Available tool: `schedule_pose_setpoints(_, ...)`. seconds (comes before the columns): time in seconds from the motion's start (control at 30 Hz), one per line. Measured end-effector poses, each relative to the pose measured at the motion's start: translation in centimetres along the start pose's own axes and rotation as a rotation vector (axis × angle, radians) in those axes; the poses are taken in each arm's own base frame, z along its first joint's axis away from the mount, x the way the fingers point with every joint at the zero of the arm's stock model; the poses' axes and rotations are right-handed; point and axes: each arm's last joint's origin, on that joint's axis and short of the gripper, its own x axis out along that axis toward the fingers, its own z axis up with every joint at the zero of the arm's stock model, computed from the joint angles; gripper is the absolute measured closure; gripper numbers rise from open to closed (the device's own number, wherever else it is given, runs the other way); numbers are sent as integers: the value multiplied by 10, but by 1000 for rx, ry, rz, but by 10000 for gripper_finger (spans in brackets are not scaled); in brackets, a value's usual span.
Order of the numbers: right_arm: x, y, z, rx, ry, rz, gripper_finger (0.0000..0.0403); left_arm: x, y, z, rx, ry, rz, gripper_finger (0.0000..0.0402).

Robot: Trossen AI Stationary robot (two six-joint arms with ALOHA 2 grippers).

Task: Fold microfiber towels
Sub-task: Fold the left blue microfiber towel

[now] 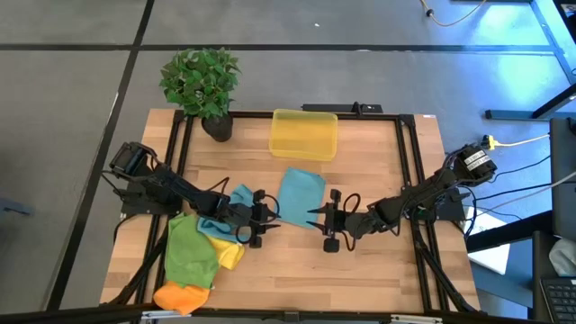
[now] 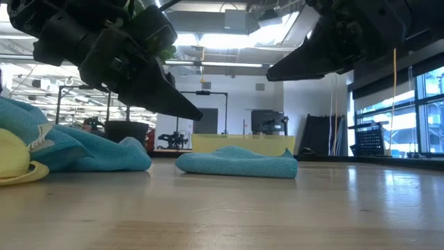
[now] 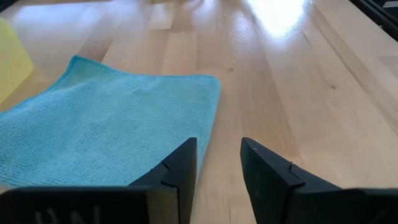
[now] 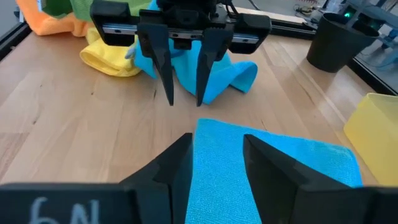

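Note:
A folded teal-blue microfiber towel [image 1: 301, 192] lies flat on the middle of the table [image 1: 378, 261], also visible in the low view [image 2: 237, 162]. My left gripper [image 1: 273, 217] hangs open just left of the towel's near corner, above the wood [image 3: 217, 146]. My right gripper [image 1: 313, 214] faces it from the right, open, above that near corner [image 4: 217, 140]. Neither has anything between its fingers. A heap of towels lies at the near left: teal-blue [image 1: 236, 198], green [image 1: 191, 247], yellow [image 1: 230, 254] and orange [image 1: 180, 295].
A translucent yellow bin [image 1: 304, 133] stands at the far middle, just beyond the folded towel. A potted plant [image 1: 202, 85] stands at the far left corner. Bare wood lies in front of the grippers and to the right. A black frame [image 1: 409, 171] runs along the table's sides.

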Motion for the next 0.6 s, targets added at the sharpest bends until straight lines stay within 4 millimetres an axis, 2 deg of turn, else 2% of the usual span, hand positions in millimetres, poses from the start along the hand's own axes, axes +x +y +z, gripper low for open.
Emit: schedule_pose_setpoints(0.6,0,0,0,-17,0,0,260,0,-3,1,-2,-8,-50,285)
